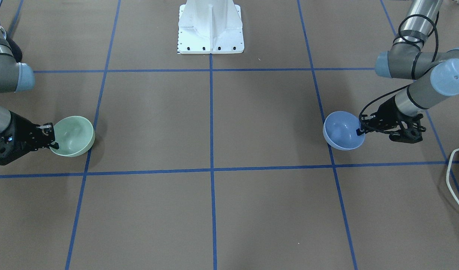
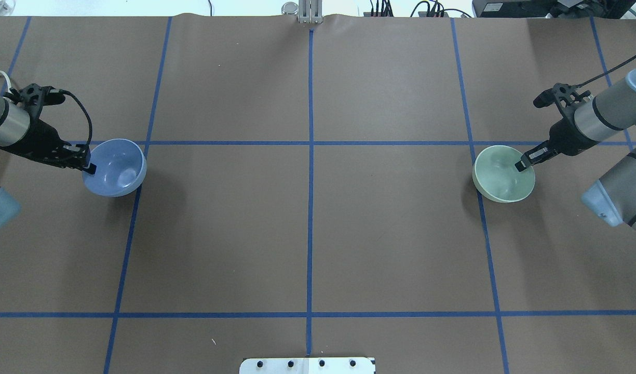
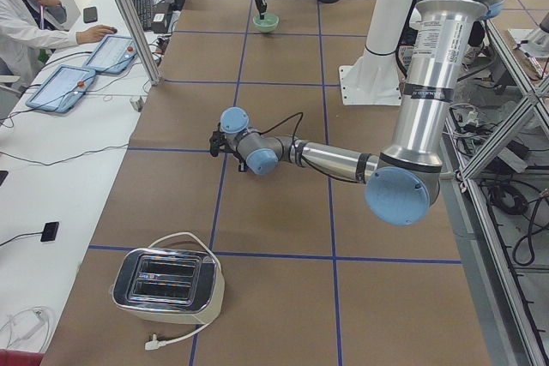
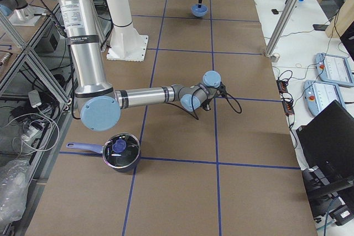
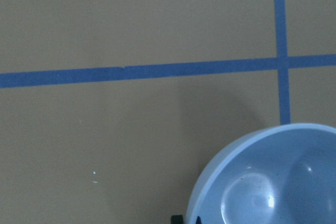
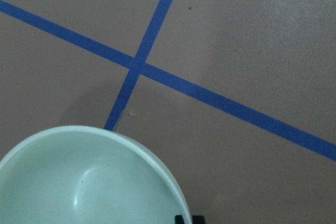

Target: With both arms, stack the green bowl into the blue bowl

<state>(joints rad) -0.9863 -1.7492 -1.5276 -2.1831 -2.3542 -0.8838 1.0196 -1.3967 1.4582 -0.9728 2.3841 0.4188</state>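
Observation:
The blue bowl (image 2: 118, 169) is at the table's left side, slightly tilted. My left gripper (image 2: 89, 167) is shut on its near-left rim, one finger inside the bowl. It also shows in the front view (image 1: 340, 129) and the left wrist view (image 5: 273, 182). The green bowl (image 2: 502, 182) is at the table's right side. My right gripper (image 2: 520, 165) is shut on its rim, one finger inside. It also shows in the front view (image 1: 74, 135) and the right wrist view (image 6: 89, 182). The two bowls are far apart, each with its open side up.
The white robot base (image 1: 210, 26) stands at the table's middle edge. A toaster (image 3: 167, 280) with a white cable (image 1: 454, 176) sits beyond my left arm. A dark pot (image 4: 119, 150) sits beyond my right arm. Blue tape lines (image 2: 310, 156) grid the brown table.

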